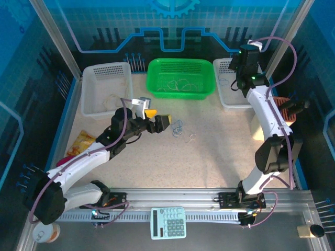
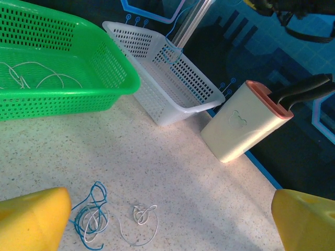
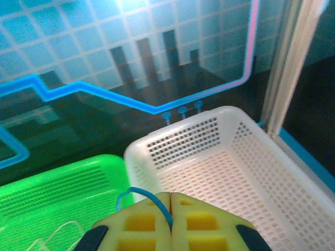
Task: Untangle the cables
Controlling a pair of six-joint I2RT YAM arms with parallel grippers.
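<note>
Clamping blue cable [image 3: 137, 191] in right gripper [image 3: 171, 209] above white basket [image 3: 235, 172]; holding left gripper [image 2: 170, 222] wide open beside tangle [image 2: 91, 217] on table [image 2: 209, 198]

Green mesh basket [image 1: 180, 65], white mesh basket [image 2: 172, 89], blue cable [image 2: 89, 209], seemingly whitish cable [image 2: 140, 225], speckled beige table [image 2: 183, 178]

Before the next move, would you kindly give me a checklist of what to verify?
1. Right gripper shut on blue cable: ok.
2. Right gripper over white basket: ok.
3. Left gripper open: ok.
4. Blue tangle undone: not ok.
5. White loop apart from tangle: ok.
</note>
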